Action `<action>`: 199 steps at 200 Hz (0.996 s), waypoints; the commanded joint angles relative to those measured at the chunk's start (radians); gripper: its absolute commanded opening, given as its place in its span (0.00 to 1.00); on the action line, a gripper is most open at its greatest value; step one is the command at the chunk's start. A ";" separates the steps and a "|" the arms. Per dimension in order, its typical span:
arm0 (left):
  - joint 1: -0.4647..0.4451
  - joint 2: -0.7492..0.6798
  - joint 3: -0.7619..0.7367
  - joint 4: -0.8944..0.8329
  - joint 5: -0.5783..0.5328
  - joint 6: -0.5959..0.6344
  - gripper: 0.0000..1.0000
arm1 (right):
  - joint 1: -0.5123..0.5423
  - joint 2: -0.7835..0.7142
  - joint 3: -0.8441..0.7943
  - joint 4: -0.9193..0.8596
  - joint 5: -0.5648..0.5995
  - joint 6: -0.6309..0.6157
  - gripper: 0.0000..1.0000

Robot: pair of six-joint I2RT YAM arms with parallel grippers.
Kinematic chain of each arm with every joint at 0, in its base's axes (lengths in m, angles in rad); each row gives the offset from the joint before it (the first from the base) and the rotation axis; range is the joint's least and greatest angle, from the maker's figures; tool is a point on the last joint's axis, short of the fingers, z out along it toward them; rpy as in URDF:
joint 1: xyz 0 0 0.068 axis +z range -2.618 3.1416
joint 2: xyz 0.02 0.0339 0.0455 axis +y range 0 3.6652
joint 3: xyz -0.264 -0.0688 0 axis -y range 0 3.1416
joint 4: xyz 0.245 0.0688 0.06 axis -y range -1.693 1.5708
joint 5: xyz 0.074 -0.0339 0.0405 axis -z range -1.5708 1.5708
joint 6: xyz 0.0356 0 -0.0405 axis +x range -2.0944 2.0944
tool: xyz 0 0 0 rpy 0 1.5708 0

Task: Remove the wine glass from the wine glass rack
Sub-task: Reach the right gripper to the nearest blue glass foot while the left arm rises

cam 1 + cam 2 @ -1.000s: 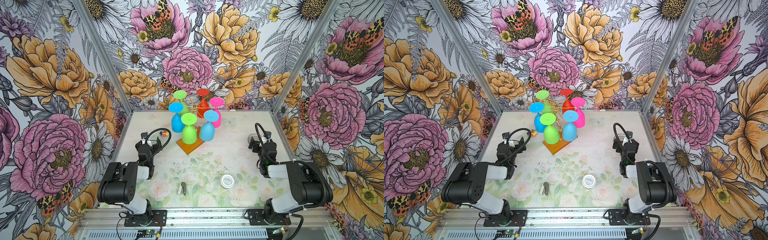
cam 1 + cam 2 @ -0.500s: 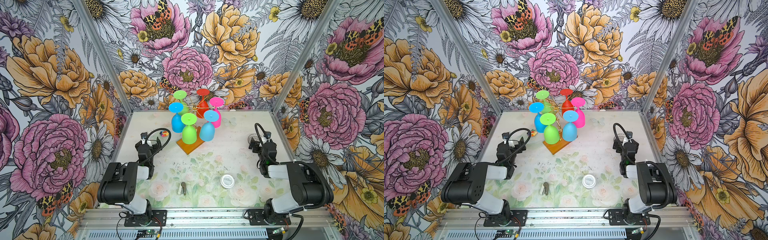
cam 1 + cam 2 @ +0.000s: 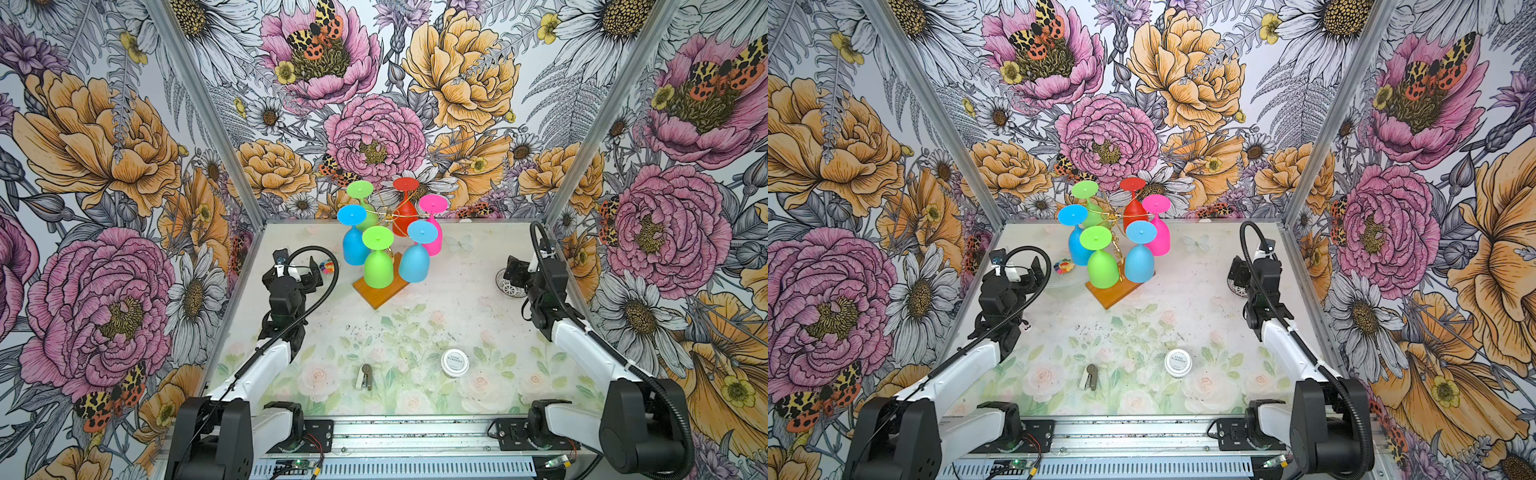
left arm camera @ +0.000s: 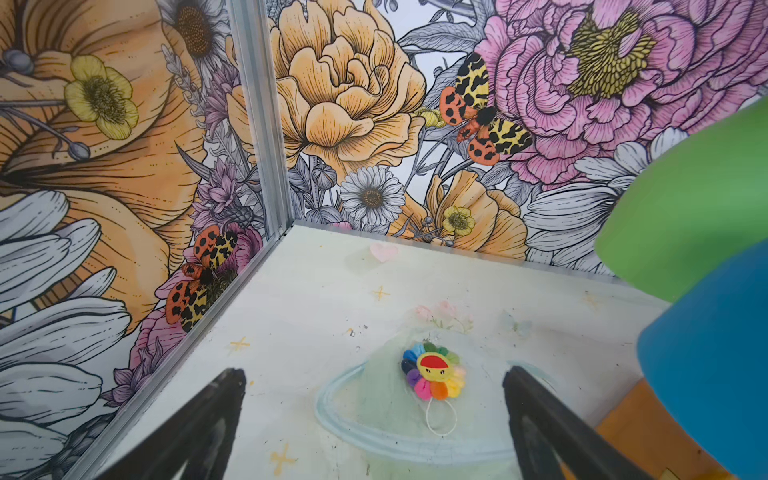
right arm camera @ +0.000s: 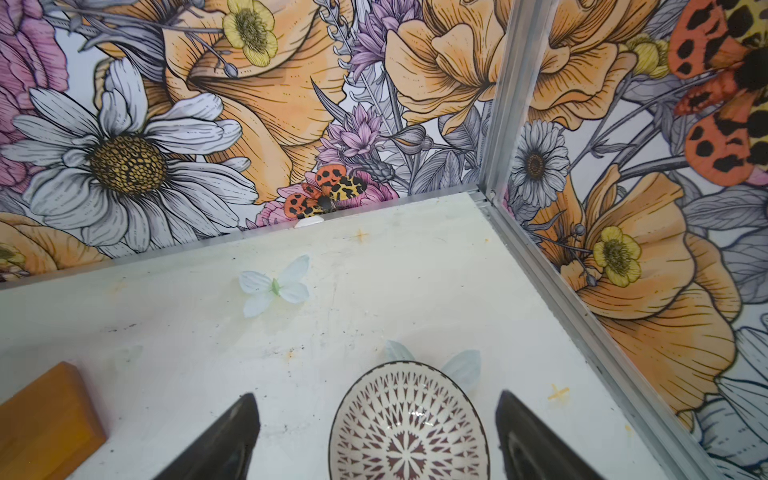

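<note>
The wine glass rack (image 3: 380, 291) (image 3: 1113, 296) stands at the back middle of the table in both top views, its gold wire arms over an orange-brown wooden base. Several coloured wine glasses hang on it bowl-down. A lime green one (image 3: 377, 257) and a blue one (image 3: 413, 257) are nearest the front. My left gripper (image 3: 305, 272) (image 4: 372, 372) is open and empty, left of the rack. A green glass (image 4: 698, 199) and a blue glass (image 4: 715, 353) show at the edge of its wrist view. My right gripper (image 3: 513, 270) (image 5: 376, 395) is open and empty, far right of the rack.
A rainbow plush flower (image 4: 432, 374) lies on the table ahead of the left gripper. A patterned bowl (image 5: 409, 428) sits under the right gripper. A white round tin (image 3: 454, 362) and a small grey clip (image 3: 365, 377) lie near the front. Walls close in on three sides.
</note>
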 commanded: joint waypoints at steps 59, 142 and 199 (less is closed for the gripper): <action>-0.039 -0.106 0.272 -0.563 0.154 -0.079 0.99 | 0.061 -0.060 0.292 -0.354 -0.504 0.351 0.80; -0.042 -0.183 0.367 -0.698 0.497 -0.049 0.99 | 0.189 0.093 0.574 -0.351 -0.858 0.515 0.77; -0.041 -0.198 0.378 -0.699 0.587 -0.010 0.99 | 0.236 0.191 0.642 -0.352 -0.895 0.563 0.67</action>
